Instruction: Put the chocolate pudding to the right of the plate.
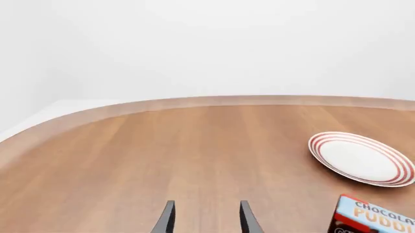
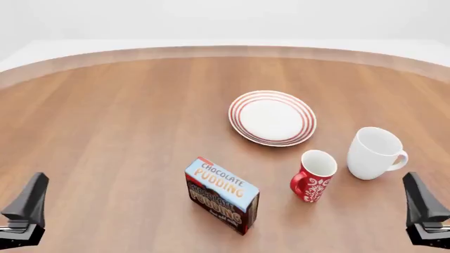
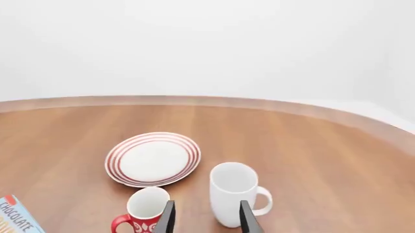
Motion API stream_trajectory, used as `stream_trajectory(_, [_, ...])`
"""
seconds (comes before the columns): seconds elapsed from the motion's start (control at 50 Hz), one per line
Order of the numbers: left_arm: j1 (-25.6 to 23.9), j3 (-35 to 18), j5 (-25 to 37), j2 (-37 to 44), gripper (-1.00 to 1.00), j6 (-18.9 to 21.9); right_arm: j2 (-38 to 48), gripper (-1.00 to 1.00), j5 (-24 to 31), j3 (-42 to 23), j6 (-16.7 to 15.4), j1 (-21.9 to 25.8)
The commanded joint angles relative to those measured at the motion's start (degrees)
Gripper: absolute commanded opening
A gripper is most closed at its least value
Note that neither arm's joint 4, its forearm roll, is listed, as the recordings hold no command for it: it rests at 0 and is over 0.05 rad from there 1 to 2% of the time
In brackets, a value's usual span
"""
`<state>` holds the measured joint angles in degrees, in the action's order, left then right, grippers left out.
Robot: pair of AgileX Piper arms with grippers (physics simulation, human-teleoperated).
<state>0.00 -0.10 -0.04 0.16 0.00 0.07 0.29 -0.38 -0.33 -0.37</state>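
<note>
Both pincers sit idle at the near edge of the table (image 2: 105, 105): the left gripper (image 1: 206, 218) and the right gripper (image 3: 206, 217) each show two dark fingers set apart with nothing between them, so they are open and hold nothing.

Outward from the left gripper, the chocolate pudding (image 2: 222, 196) stands at about 3 o'clock in the front view, near the table's middle and resting on its own. The plate (image 2: 272, 117) lies beyond it, at the carton's 1 o'clock, well apart.

From the right gripper, a red mug (image 2: 313, 176) stands at 10 o'clock and a white mug (image 2: 375, 153) at 11 o'clock, both near the plate's right side, so the free spot there looks tight.

Neither mug appears in the left wrist view, which catches only the plate and a corner of the carton; the right wrist view shows both mugs close ahead.
</note>
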Motion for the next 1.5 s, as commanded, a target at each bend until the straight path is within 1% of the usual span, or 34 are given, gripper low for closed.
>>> stream_trajectory(0.02, [0.0, -0.15, -0.06, 0.25, 1.0, 0.0, 0.06, 1.0, 1.53, -1.63, -0.83, -1.4])
stream_trajectory(0.08, [0.0, -0.15, -0.06, 0.25, 1.0, 0.0, 0.14, 1.0, 2.23, -2.02, -1.51, -1.99])
stream_trajectory(0.12, [0.0, -0.15, -0.06, 0.25, 1.0, 0.0, 0.25, 1.0, 2.85, -2.42, -3.18, -1.27])
stream_trajectory(0.22, [0.0, -0.15, -0.06, 0.25, 1.0, 0.0, 0.24, 1.0, 5.06, -4.68, -5.09, 0.21])
stream_trajectory(0.24, [0.0, -0.15, -0.06, 0.25, 1.0, 0.0, 0.19, 1.0, 5.55, -5.46, -5.77, 1.01])
stream_trajectory(0.26, [0.0, -0.15, -0.06, 0.25, 1.0, 0.0, 0.34, 1.0, 6.2, -5.86, -8.41, 1.77])
stream_trajectory(0.28, [0.0, -0.15, -0.06, 0.25, 1.0, 0.0, 0.44, 1.0, 6.9, -6.53, -9.59, 2.57])
stream_trajectory(0.32, [0.0, -0.15, -0.06, 0.25, 1.0, 0.0, 0.27, 1.0, 9.34, -9.34, -8.36, 3.57])
stream_trajectory(0.38, [0.0, -0.15, -0.06, 0.25, 1.0, 0.0, 0.12, 1.0, 12.75, -13.14, -9.31, 5.16])
stream_trajectory(0.4, [0.0, -0.15, -0.06, 0.25, 1.0, 0.0, 0.98, 1.0, 13.61, -14.62, -7.52, 6.47])
stream_trajectory(0.42, [0.0, -0.15, -0.06, 0.25, 1.0, 0.0, 1.31, 1.0, 14.49, -15.99, -6.92, 6.85])
stream_trajectory(0.46, [0.0, -0.15, -0.06, 0.25, 1.0, 0.0, 1.82, 1.0, 15.36, -17.68, -8.81, 8.05])
stream_trajectory(0.48, [0.0, -0.15, -0.06, 0.25, 1.0, 0.0, 1.86, 1.0, 15.34, -17.69, -8.81, 8.06])
stream_trajectory(0.5, [0.0, -0.15, -0.06, 0.25, 1.0, 0.0, 3.96, 1.0, 15.58, -19.57, -10.09, 9.56])
stream_trajectory(0.56, [0.0, -0.15, -0.06, 0.25, 1.0, 0.0, 5.12, 1.0, 16.27, -21.9, -9.88, 10.06])
stream_trajectory(0.6, [0.0, -0.15, -0.06, 0.25, 1.0, 0.0, 7.47, 1.0, 17.41, -26.06, -9.36, 11.94])
stream_trajectory(0.62, [0.0, -0.15, -0.06, 0.25, 1.0, 0.0, 8.0, 1.0, 18.29, -29.6, -9.96, 12.92])
stream_trajectory(0.68, [0.0, -0.15, -0.06, 0.25, 1.0, 0.0, 9.56, 1.0, 18.57, -31.75, -9.5, 13.48])
stream_trajectory(0.76, [0.0, -0.15, -0.06, 0.25, 1.0, 0.0, 14.46, 1.0, 18.87, -37.92, -11.04, 16.19])
stream_trajectory(0.78, [0.0, -0.15, -0.06, 0.25, 1.0, 0.0, 16.45, 1.0, 18.72, -38.56, -10.66, 18.31])
stream_trajectory(0.82, [0.0, -0.15, -0.06, 0.25, 1.0, 0.0, 18.57, 1.0, 18.94, -39.89, -9.78, 19.9])
stream_trajectory(0.84, [0.0, -0.15, -0.06, 0.25, 1.0, 0.0, 19.85, 1.0, 19.27, -40.59, -10.43, 21.11])
stream_trajectory(0.88, [0.0, -0.15, -0.06, 0.25, 1.0, 0.0, 20.58, 1.0, 19.55, -41.25, -9.49, 21.64])
stream_trajectory(0.9, [0.0, -0.15, -0.06, 0.25, 1.0, 0.0, 22.8, 1.0, 19.06, -42.36, -10.88, 22.32])
stream_trajectory(0.96, [0.0, -0.15, -0.06, 0.25, 1.0, 0.0, 24.03, 1.0, 19.8, -45.45, -11.12, 23.86])
stream_trajectory(1.06, [0.0, -0.15, -0.06, 0.25, 1.0, 0.0, 27.2, 1.0, 21.3, -47.62, -14.78, 25.67])
stream_trajectory(1.1, [0.0, -0.15, -0.06, 0.25, 1.0, 0.0, 30.02, 1.0, 20.77, -48.81, -14.7, 29.4])
stream_trajectory(1.14, [0.0, -0.15, -0.06, 0.25, 1.0, 0.0, 30.44, 1.0, 20.84, -49.59, -15.49, 29.85])
stream_trajectory(1.16, [0.0, -0.15, -0.06, 0.25, 1.0, 0.0, 30.45, 1.0, 20.84, -49.6, -15.49, 29.85])
stream_trajectory(1.2, [0.0, -0.15, -0.06, 0.25, 1.0, 0.0, 32.41, 1.0, 21.75, -51.7, -13.73, 30.77])
stream_trajectory(1.24, [0.0, -0.15, -0.06, 0.25, 1.0, 0.0, 33.88, 1.0, 21.67, -53.0, -14.15, 32.31])
stream_trajectory(1.26, [0.0, -0.15, -0.06, 0.25, 1.0, 0.0, 36.2, 1.0, 21.66, -54.83, -12.69, 35.36])
stream_trajectory(1.44, [0.0, -0.15, -0.06, 0.25, 1.0, 0.0, 39.59, 1.0, 24.47, -59.89, -12.63, 40.25])
stream_trajectory(1.5, [0.0, -0.15, -0.06, 0.25, 1.0, 0.0, 42.47, 1.0, 25.44, -61.07, -13.49, 41.64])
